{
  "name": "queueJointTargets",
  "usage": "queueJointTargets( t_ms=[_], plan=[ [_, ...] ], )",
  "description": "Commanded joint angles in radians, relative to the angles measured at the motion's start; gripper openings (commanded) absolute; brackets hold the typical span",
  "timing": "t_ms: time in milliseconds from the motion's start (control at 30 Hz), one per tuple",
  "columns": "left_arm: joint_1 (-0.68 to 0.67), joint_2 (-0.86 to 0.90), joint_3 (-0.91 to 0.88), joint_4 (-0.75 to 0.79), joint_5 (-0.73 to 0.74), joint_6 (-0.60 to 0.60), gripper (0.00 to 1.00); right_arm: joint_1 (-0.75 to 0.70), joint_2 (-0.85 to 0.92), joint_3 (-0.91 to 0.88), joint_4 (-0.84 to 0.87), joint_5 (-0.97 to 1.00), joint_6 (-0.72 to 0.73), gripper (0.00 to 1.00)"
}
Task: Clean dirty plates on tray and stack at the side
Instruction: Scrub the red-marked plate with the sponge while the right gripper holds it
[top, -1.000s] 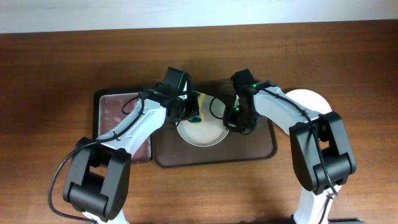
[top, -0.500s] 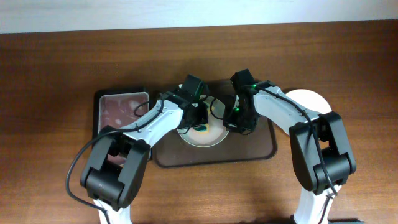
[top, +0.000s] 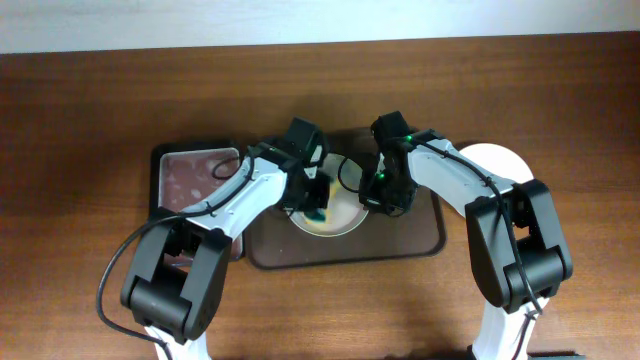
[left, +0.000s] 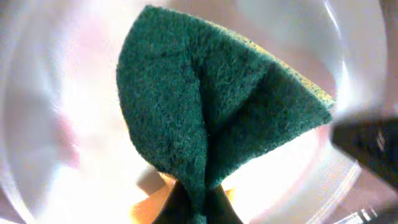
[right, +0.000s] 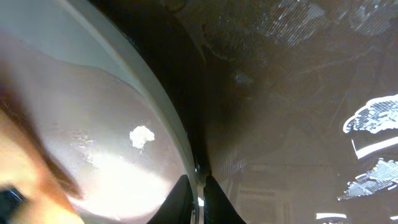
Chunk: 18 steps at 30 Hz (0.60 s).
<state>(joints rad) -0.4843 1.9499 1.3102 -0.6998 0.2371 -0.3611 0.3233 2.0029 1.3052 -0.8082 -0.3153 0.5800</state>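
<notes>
A pale plate (top: 340, 218) lies on the dark brown tray (top: 400, 240). My left gripper (top: 314, 200) is shut on a folded green sponge (top: 317, 214) and presses it on the plate's left part. In the left wrist view the sponge (left: 211, 106) fills the middle over the blurred plate (left: 56, 112), with the fingertips (left: 199, 208) at the bottom edge. My right gripper (top: 378, 197) is shut on the plate's right rim. In the right wrist view the fingers (right: 198, 198) pinch the rim of the plate (right: 99, 130), with the tray (right: 286, 99) beside it.
A smaller black-rimmed tray (top: 190, 172) with a reddish inside stands left of the brown tray. A white plate (top: 503, 162) lies on the table at the right, partly hidden by my right arm. The wooden table's far edge meets a white wall.
My left gripper has carried the sponge from the plate's upper left edge onto the plate and shifted it down and slightly left. The right gripper and the plate have stayed put.
</notes>
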Motion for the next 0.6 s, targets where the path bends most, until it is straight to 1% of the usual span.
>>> queueJointTargets(
  t_ms=[0,33,167,233,367,433,500,567],
  plan=[
    [0.0,-0.035,0.013,-0.033,0.121,0.016,0.0,-0.003,0.008,-0.006,-0.011,0.039,0.005,0.09],
    [0.0,-0.035,0.013,-0.03,0.093,0.016,0.0,-0.003,0.008,-0.006,-0.011,0.039,0.005,0.09],
    [0.0,-0.035,0.013,-0.012,-0.112,0.011,0.0,-0.003,0.008,-0.006,-0.012,0.038,0.005,0.09],
    [0.001,-0.035,0.013,0.006,-0.179,0.011,0.0,-0.003,0.008,-0.006,-0.012,0.038,0.005,0.09],
    [0.001,-0.035,0.013,0.115,-0.319,0.011,0.04,-0.003,0.008,-0.006,-0.013,0.035,0.005,0.09],
    [0.001,-0.035,0.013,0.166,-0.33,0.01,0.05,-0.003,0.008,-0.006,-0.016,0.035,0.005,0.09],
    [0.001,-0.035,0.013,0.186,-0.32,0.01,0.05,-0.003,0.008,-0.006,-0.018,0.035,0.005,0.09],
    [0.0,-0.032,0.013,0.183,-0.201,0.011,0.02,-0.003,0.008,-0.006,-0.018,0.035,0.005,0.09]
  ],
)
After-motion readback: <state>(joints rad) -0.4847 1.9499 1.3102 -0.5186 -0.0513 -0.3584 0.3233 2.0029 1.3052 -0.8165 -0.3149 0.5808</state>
